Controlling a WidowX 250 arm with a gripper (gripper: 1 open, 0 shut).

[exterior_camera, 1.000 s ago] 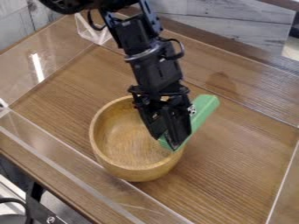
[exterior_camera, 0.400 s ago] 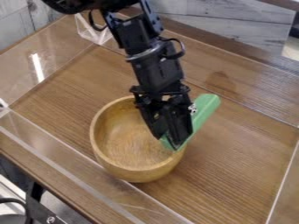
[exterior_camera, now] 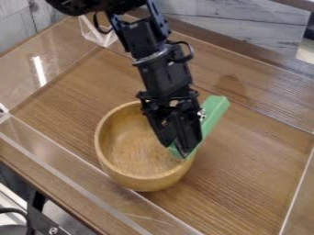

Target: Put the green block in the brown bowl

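The brown bowl sits on the wooden table, near the front centre. My gripper reaches down over the bowl's right rim and is shut on the green block. The block is tilted: its upper end sticks out to the right of the bowl and its lower end is at the rim, partly hidden by my fingers. The bowl's inside looks bare.
Clear plastic walls ring the wooden tabletop. The black arm comes in from the top left. A front edge of the table runs along the lower left.
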